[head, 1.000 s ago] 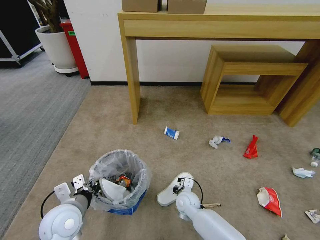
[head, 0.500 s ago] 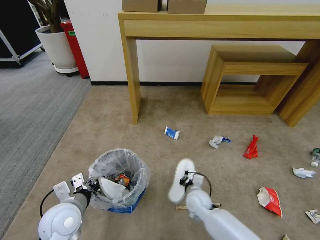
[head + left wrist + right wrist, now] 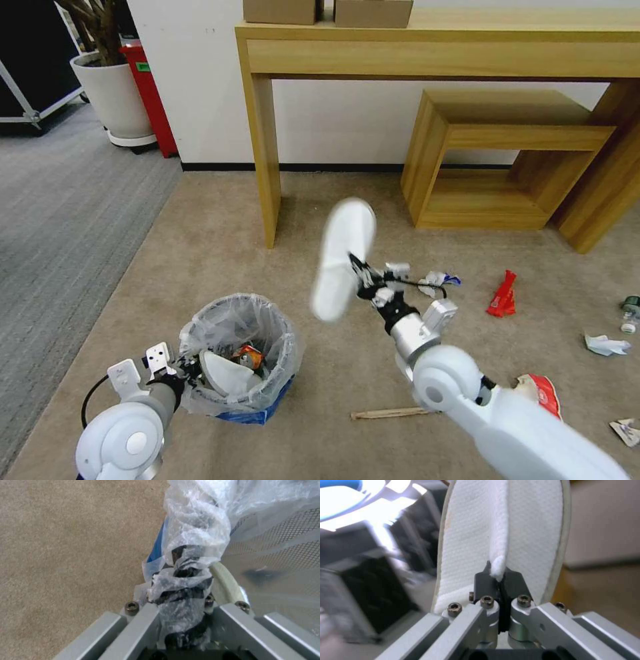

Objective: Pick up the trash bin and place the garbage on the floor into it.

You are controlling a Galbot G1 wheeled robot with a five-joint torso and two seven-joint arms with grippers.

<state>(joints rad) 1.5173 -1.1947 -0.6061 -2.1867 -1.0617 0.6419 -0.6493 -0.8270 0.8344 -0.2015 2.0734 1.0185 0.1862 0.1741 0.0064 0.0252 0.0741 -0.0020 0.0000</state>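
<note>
A: Where is your right gripper?

B: Raised above the carpet, jaws clamped on the strap of a white slipper, sole held nearly upright.

A: And your left gripper?

B: Jaws closed on the bagged rim of the trash bin, near the carpet's front-left corner. A second slipper lies inside.

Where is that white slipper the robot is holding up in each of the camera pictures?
Head view: the white slipper hangs mid-air at centre, pinched by the right gripper, above the carpet and right of the trash bin.
Left wrist view: the left gripper clamps the bin's bag; the held slipper is not in it.
Right wrist view: slipper upright, strap between closed fingers.
Shared landmark: the beige carpet.
</note>
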